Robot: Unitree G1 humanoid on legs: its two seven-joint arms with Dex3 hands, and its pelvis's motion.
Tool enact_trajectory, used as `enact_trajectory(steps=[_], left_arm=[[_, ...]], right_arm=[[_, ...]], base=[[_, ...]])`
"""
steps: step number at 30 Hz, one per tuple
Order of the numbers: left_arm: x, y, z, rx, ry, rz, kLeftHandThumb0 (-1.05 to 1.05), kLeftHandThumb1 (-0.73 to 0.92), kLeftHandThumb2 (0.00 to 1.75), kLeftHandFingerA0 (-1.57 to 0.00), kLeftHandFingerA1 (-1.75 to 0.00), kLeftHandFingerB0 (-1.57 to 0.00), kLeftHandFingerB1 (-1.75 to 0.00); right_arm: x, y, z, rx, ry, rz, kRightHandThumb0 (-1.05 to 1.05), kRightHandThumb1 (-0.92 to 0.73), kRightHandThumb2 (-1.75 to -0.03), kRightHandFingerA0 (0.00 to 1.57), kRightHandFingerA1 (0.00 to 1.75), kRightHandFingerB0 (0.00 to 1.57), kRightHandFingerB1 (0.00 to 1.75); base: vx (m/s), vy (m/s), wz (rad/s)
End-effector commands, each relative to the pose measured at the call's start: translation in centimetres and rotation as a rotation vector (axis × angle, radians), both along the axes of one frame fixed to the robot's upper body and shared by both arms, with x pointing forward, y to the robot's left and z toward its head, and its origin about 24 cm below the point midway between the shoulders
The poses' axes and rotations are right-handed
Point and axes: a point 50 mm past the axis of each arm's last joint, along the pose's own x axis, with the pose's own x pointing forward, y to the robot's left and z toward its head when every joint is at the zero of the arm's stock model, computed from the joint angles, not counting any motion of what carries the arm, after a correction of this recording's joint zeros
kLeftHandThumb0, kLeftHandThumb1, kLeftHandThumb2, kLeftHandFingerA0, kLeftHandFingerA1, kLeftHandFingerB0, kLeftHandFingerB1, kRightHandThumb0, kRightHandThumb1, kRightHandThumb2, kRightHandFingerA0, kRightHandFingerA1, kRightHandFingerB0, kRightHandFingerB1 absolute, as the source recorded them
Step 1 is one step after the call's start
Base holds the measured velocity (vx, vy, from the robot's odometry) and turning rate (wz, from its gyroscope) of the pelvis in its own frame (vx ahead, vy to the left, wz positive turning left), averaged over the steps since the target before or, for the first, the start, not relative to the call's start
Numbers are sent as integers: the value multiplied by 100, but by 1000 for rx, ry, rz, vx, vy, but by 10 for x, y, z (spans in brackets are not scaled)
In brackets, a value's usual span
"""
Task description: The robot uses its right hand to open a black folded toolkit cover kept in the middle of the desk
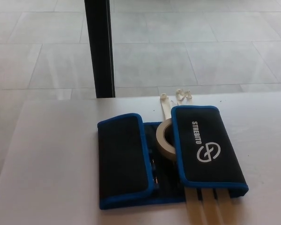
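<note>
Toolkit cover | flaps folded | tape roll between flaps

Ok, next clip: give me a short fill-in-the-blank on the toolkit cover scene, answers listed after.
1. The black toolkit cover has ____ trim along its edges.
2. The white logo sits on the cover's ____ flap.
3. Between the two flaps lies a roll of ____.
4. The number of robot hands in view is ____.

Answers: blue; right; tape; zero

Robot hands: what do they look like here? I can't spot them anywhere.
Neither hand nor arm shows in this head view, so their look cannot be told. The black toolkit cover with blue trim lies on the white desk.
</note>
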Motion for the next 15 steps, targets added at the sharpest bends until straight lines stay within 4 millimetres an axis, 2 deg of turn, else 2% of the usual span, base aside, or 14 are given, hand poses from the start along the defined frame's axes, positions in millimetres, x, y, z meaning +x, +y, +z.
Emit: enact_trajectory(steps=[1, 2, 3, 4, 5, 6, 8, 9, 10, 11, 12, 13, 14, 15], left_arm=[[-3, 25, 21, -42, -15, 109, -84, 92, 73, -31, -52, -27, -37], [-5, 25, 20, -31, 4, 100, -87, 92, 72, -37, -53, -30, -39], [-6, 25, 20, -23, 12, 94, -88, 92, 72, -34, -53, -30, -39], [-5, 26, 20, -26, 8, 98, -88, 92, 71, -30, -52, -29, -38], [-5, 26, 21, -38, 1, 109, -88, 92, 71, -30, -52, -29, -38], [-4, 26, 21, -48, -9, 116, -86, 92, 70, -27, -52, -26, -38], [-4, 26, 21, -50, -15, 114, -87, 92, 70, -27, -51, -27, -38], [-5, 26, 21, -28, 6, 89, -87, 92, 72, -31, -52, -28, -38], [-5, 25, 20, -38, 14, 88, -85, 92, 75, -28, -51, -25, -37], [-6, 25, 19, -50, 8, 103, -85, 92, 74, -26, -51, -26, -36], [-6, 25, 19, -51, 7, 104, -85, 92, 74, -26, -51, -26, -36], [-5, 25, 19, -56, -8, 118, -84, 92, 72, -28, -52, -26, -38], [-5, 25, 19, -56, -8, 118, -84, 92, 72, -28, -52, -26, -38], [-5, 25, 19, -46, -6, 115, -86, 92, 71, -33, -55, -29, -39]], right_arm=[[0, -43, 41, -11, -383, -398, -67, -39, -109, 53, 162, 21, 119], [17, -53, 62, -46, -467, -419, -98, -49, -107, 73, 131, 0, 61], [27, -59, 75, -71, -515, -427, -95, -67, -65, 61, 170, 0, 42], [35, -64, 86, -95, -552, -424, -98, -50, -106, 55, 121, 0, 59], [40, -66, 93, -104, -583, -422, -98, -50, -106, 55, 121, 0, 59], [51, -71, 108, -113, -644, -369, -104, -59, -103, 2, 83, 1, 67], [67, -74, 132, -124, -766, -276, -102, -58, -102, 0, 70, 0, 70], [78, -75, 148, -134, -816, -269, -94, -56, -99, 0, 72, 9, 78], [97, -68, 179, -201, -881, -69, -98, -71, -62, 0, 108, 1, 81], [110, -60, 199, -249, -906, 21, -59, -24, -94, 1, 66, 0, 62], [111, -60, 200, -248, -908, 23, -59, -24, -94, 1, 66, 0, 62], [129, -43, 228, -317, -961, 164, -88, -47, -98, 23, 85, 0, 62], [128, -43, 228, -317, -960, 164, -88, -47, -98, 23, 85, 0, 62], [136, -31, 240, -353, -976, 225, -104, -68, -61, 11, 98, 15, 75]], base=[[0, 0, 0], [0, 0, 0], [0, 0, 0], [0, 0, 0], [0, 0, 0], [0, 0, 0], [0, 0, 0], [0, 0, 0], [0, 0, 0], [0, 0, 0], [0, 0, 7], [0, 0, 8], [0, 0, 0], [0, 0, 6]])
